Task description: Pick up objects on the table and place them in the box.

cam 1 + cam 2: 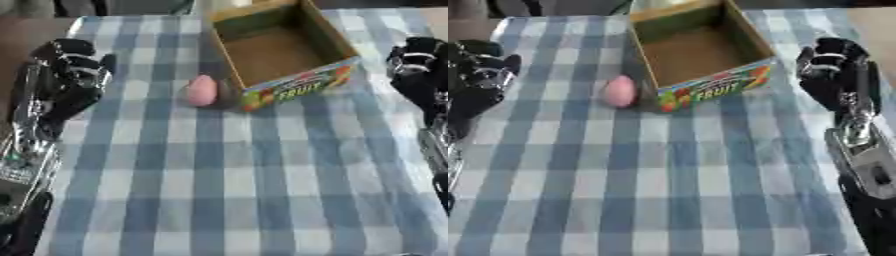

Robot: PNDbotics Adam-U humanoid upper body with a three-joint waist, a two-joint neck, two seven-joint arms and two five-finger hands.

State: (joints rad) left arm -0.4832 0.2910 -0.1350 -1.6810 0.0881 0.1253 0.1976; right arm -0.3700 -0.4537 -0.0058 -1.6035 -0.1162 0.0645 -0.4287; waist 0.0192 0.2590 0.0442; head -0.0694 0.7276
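Pink object (201,90) sits upper centre, near box (302,85) left wall. Left hand (72,70) and right hand (830,65) are curled, empty. Left should be opened wide, approached from outside.

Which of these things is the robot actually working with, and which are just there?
Part of the job:
- pink object, beside the box
- cardboard box, nothing visible inside
- left hand
- right hand

Just there:
- checked tablecloth
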